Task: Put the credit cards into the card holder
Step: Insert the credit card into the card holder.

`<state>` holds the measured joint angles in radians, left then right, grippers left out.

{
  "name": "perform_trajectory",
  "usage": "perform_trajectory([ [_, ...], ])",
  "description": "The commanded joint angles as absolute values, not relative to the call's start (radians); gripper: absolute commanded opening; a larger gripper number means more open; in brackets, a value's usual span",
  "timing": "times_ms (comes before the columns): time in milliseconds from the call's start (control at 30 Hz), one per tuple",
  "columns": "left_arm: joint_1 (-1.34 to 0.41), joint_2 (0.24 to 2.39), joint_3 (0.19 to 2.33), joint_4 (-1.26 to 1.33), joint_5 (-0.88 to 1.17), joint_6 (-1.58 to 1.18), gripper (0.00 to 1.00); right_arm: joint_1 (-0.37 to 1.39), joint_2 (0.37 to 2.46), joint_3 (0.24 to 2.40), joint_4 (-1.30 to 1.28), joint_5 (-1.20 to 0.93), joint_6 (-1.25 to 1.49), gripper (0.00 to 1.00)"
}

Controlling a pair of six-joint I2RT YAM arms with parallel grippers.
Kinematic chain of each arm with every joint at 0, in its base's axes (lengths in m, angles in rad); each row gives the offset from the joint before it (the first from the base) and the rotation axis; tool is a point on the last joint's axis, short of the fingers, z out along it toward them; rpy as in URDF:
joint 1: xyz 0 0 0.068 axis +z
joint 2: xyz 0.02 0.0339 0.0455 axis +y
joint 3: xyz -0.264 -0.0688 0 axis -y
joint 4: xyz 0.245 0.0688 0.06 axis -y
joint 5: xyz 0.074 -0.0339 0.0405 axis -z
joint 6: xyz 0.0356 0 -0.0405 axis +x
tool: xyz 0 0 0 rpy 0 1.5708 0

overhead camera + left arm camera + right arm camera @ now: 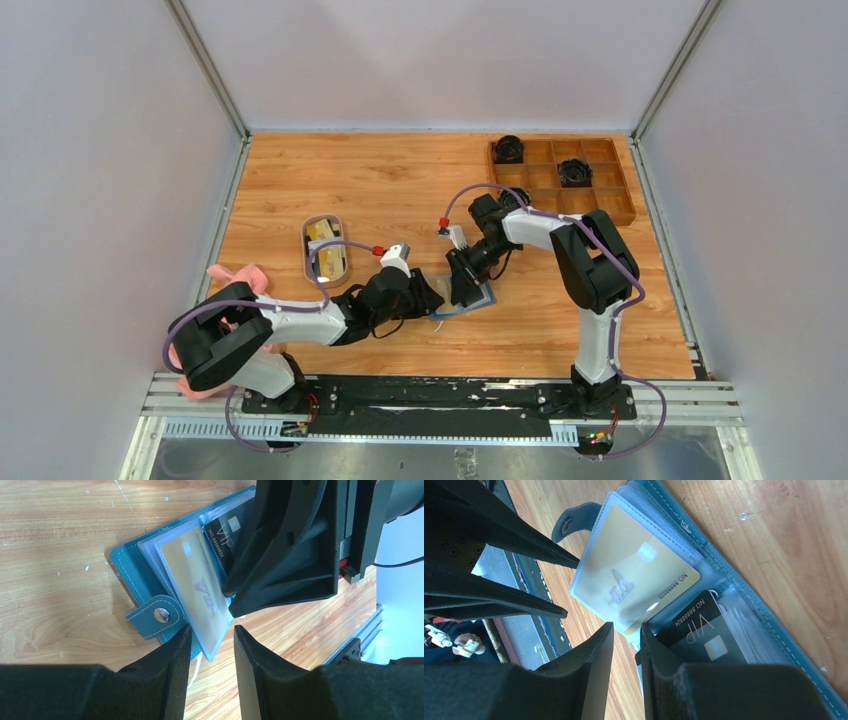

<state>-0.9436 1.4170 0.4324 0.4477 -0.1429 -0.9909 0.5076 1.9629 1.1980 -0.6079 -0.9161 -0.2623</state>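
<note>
From above, most of the card holder (483,297) is lost beneath the two arms that meet over it. Only a blue-grey corner shows, near the middle of the worktop (400,180) and askew to its edges.

The wrist views show it lying open and flat, teal cover down. Its length runs diagonally through both views and its far end is cut off by the frame. The snap strap (159,614) sticks out from one end.

A gold card (197,580) sits inside a clear sleeve, its print blurred by the plastic. A black card (225,535) lies just past it, half covered by the right fingers (280,565). Both cards lie parallel, long sides across the holder's length.

The left fingers (165,665) stand a little apart, with the free corner of the gold card's sleeve between their tips and not visibly pinched. The right fingers leave only a narrow gap, tips down by the black card. Whether they clamp a sleeve I cannot tell.

Off to the left an oval dish (305,250) holds yellowish cards (328,258), too small to read. A pink cloth (237,277) is partly hidden by the left arm. A wooden tray (625,195) sits at the far right, with dark things inside that I can't make out.
</note>
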Motion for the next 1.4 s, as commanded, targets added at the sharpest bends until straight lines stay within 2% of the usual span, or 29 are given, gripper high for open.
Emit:
perform_trajectory([
  [0,-0.938,1.405,0.453,0.474,-0.152,-0.975,0.37,0.517,1.965,1.217,-0.629,-0.914,-0.291,0.31],
  [233,-0.936,1.421,0.450,0.515,-0.135,-0.985,0.34,0.509,1.947,1.222,-0.637,-0.923,-0.299,0.32],
  [467,-0.930,1.444,0.456,0.540,-0.115,-0.983,0.40,0.492,1.933,1.226,-0.644,-0.938,-0.303,0.34],
  [900,-0.918,1.493,0.476,0.594,-0.073,-0.970,0.43,0.456,1.912,1.226,-0.648,-0.984,-0.295,0.44],
  [1067,-0.915,1.499,0.480,0.612,-0.063,-0.960,0.50,0.439,1.912,1.229,-0.647,-0.988,-0.283,0.47],
  [1367,-0.898,1.573,0.495,0.747,0.021,-0.957,0.56,0.383,1.936,1.223,-0.632,-1.078,-0.219,0.57],
])
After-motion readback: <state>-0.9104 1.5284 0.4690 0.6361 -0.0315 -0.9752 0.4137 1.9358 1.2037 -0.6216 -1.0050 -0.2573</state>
